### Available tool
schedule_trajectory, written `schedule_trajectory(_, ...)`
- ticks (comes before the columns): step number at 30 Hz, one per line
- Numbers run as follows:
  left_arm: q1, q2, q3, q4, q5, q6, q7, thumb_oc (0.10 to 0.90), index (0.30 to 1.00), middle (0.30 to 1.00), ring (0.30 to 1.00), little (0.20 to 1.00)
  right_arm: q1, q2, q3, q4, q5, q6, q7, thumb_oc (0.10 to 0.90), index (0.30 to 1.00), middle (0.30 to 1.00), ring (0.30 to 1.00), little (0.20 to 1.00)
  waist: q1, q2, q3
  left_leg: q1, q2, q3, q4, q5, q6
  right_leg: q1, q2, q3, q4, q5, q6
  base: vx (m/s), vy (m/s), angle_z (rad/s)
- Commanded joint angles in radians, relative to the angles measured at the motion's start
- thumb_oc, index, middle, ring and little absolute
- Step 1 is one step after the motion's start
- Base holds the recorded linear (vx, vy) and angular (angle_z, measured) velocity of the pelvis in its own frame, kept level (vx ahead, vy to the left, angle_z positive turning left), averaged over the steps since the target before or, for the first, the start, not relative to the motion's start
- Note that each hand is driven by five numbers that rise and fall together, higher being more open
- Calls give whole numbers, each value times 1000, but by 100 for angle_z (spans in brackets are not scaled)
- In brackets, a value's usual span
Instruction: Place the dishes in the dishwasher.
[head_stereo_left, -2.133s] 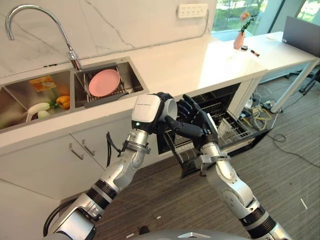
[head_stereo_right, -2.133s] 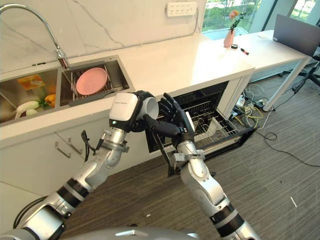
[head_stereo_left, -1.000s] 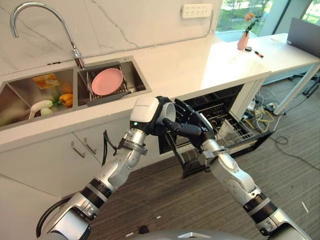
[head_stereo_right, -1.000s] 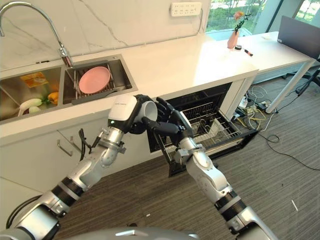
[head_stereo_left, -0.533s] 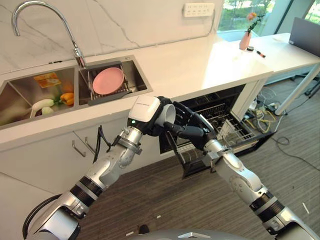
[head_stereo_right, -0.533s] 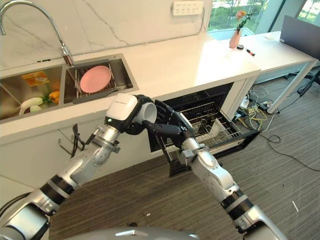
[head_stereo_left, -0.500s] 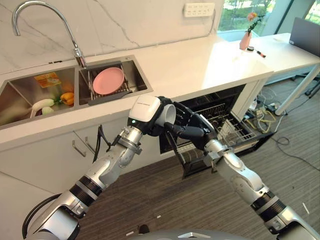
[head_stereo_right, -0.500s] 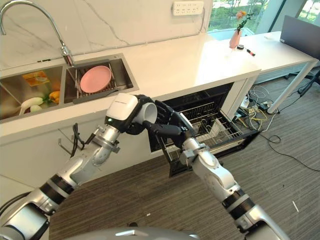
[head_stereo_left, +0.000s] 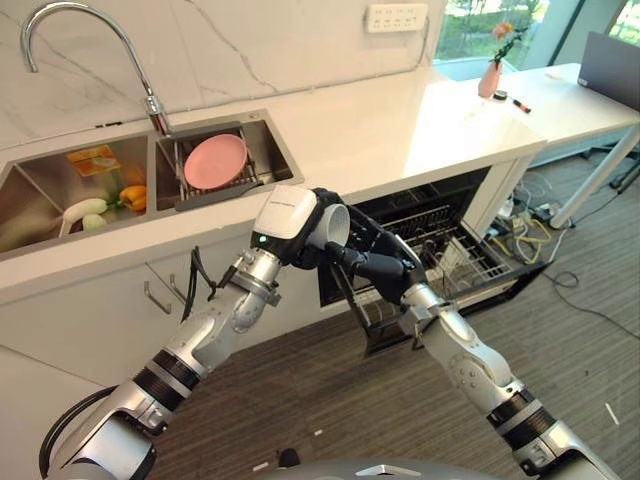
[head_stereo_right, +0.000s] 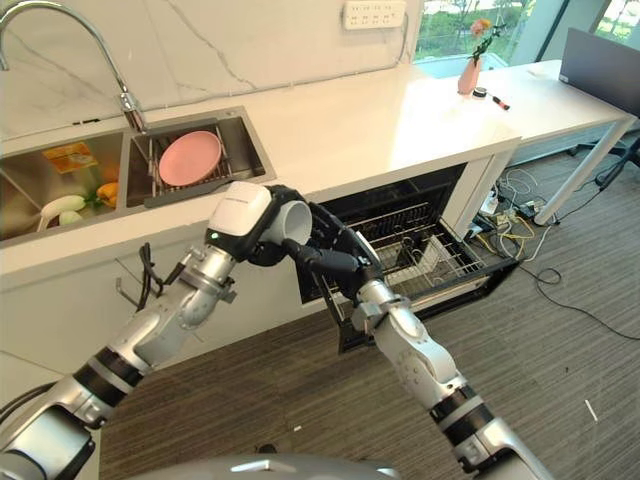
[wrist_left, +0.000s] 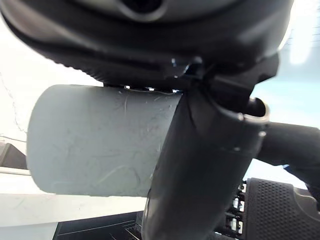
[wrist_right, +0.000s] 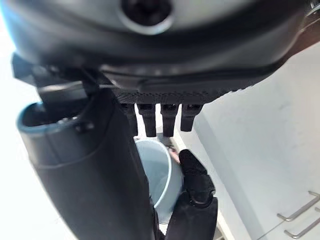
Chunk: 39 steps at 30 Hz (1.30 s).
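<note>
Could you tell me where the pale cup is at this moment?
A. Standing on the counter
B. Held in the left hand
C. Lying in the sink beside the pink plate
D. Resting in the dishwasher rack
B: the left hand is curled round the cup, in the air in front of the open dishwasher, with the right hand beside it.

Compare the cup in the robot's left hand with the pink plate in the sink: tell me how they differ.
The cup is pale grey-blue and deep, a cylinder; the pink plate is flat and round. The cup is held in the air on its side by the left hand, in front of the open dishwasher; the pink plate lies on a rack in the sink, untouched. The right hand reaches toward the cup. Both are still outside the dishwasher.
</note>
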Motion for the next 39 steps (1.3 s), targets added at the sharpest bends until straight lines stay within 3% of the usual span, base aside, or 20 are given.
schedule_trajectory(1, -160, -114, -78, -244, -11, -171, 71, 400, 300, 300, 300, 300, -113, 59, -61, -7, 38, -111, -71, 800, 900, 900, 900, 900, 29, -19, -63, 75, 53, 32, 6, -88, -57, -75, -48, -32, 9, 86, 71, 0, 0, 0)
schedule_trajectory(8, -141, -118, -75, -269, -20, -175, 90, 400, 300, 300, 300, 300, -90, 88, -78, 0, 34, -139, -100, 800, 900, 900, 900, 900, 35, -20, -63, 76, 51, 24, 6, -89, -56, -70, -50, -41, 10, 84, 72, 0, 0, 0)
schedule_trajectory(16, -138, -118, -87, -260, -26, -180, 77, 400, 300, 300, 300, 300, -105, 47, -24, -64, 30, -105, -29, 800, 900, 900, 900, 900, 41, -23, -62, 74, 50, 15, 6, -88, -56, -66, -51, -50, 11, 81, 70, 1, -1, 3)
schedule_trajectory(28, -88, -113, -36, -303, -21, -170, 185, 400, 300, 300, 300, 300, -22, 171, -144, -48, 58, -236, -128, 800, 900, 900, 900, 900, 44, -18, -62, 73, 45, 5, 6, -93, -53, -63, -54, -60, 11, 80, 70, 1, 0, 1)
schedule_trajectory(39, -40, -103, -19, -303, -33, -181, 210, 400, 300, 300, 300, 300, -2, 205, -173, -57, 132, -297, -121, 800, 900, 900, 900, 900, 47, -17, -62, 74, 44, 3, 6, -95, -53, -62, -54, -63, 10, 78, 69, 2, 0, 1)
